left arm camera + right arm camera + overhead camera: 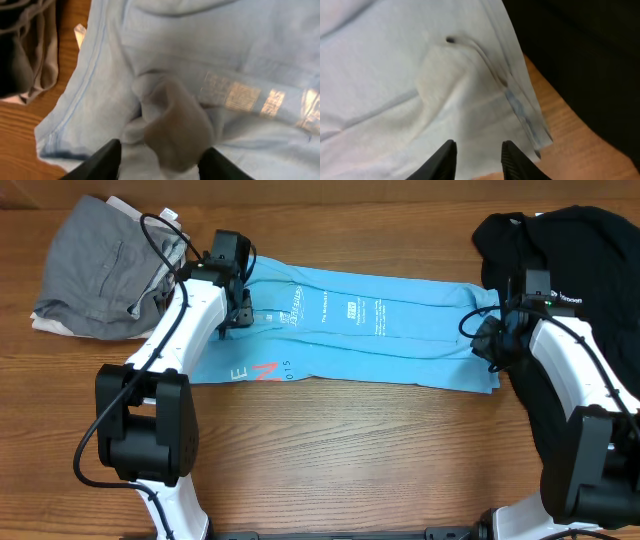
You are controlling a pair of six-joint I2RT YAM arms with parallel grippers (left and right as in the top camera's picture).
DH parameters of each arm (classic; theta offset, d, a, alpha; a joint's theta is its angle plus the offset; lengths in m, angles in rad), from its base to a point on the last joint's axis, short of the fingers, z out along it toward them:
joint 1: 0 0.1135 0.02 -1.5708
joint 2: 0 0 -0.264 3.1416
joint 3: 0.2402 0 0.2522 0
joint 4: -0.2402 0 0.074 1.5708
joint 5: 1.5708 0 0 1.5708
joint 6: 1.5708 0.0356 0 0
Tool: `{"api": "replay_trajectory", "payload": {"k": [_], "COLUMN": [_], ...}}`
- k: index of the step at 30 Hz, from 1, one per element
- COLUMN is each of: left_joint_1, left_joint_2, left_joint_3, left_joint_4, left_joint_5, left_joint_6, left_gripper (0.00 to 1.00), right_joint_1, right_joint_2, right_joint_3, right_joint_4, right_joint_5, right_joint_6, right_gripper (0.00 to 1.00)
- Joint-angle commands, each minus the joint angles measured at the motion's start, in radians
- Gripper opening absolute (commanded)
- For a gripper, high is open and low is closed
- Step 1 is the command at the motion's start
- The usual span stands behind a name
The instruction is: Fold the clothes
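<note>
Bare table (350, 450) lies open before the T-shirt (400, 330); gray clothes (95, 270) crowd its left end, black cloth (570, 240) its right.

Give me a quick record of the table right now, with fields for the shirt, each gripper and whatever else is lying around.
shirt: light blue T-shirt, laid as a long band across the table, small white print facing up
left gripper: open, low over the shirt's left end, with a raised fabric bump between its fingers
right gripper: open, over the shirt's right end near the hem
other clothes: grey garment far left; black garment far right
</note>
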Motion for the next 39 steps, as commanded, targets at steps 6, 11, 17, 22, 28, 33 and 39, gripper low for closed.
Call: {"api": "replay_trajectory", "payload": {"k": [6, 11, 17, 22, 28, 33, 39], "left_joint_1": [0.074, 0.113, 0.113, 0.095, 0.092, 0.087, 0.072], "left_joint_2": [0.012, 0.012, 0.012, 0.014, 0.08, 0.174, 0.24], "left_joint_3": [0.155, 0.334, 0.528, 0.586, 0.585, 0.585, 0.585], "left_joint_4": [-0.194, -0.303, -0.366, -0.333, -0.337, -0.385, -0.382], "left_joint_5": [0.009, 0.11, 0.311, 0.371, 0.347, 0.351, 0.35], "left_joint_6": [0.06, 0.129, 0.229, 0.249, 0.246, 0.241, 0.239], "left_gripper": [0.78, 1.0, 1.0, 1.0, 0.84, 0.1, 0.04], "right_joint_1": [0.003, 0.003, 0.003, 0.003, 0.003, 0.003, 0.003], "right_joint_2": [-0.035, -0.036, -0.036, -0.035, -0.035, -0.035, -0.035], "right_joint_3": [0.272, 0.449, 0.535, 0.534, 0.533, 0.533, 0.533], "right_joint_4": [-0.182, -0.313, -0.409, -0.419, -0.411, -0.386, -0.385], "right_joint_5": [-0.032, -0.07, -0.139, -0.15, -0.149, -0.149, -0.15], "right_joint_6": [-0.056, -0.113, -0.193, -0.204, -0.203, -0.202, -0.198], "right_gripper": [0.69, 0.77, 0.84, 0.85, 0.85, 0.84, 0.85]}}
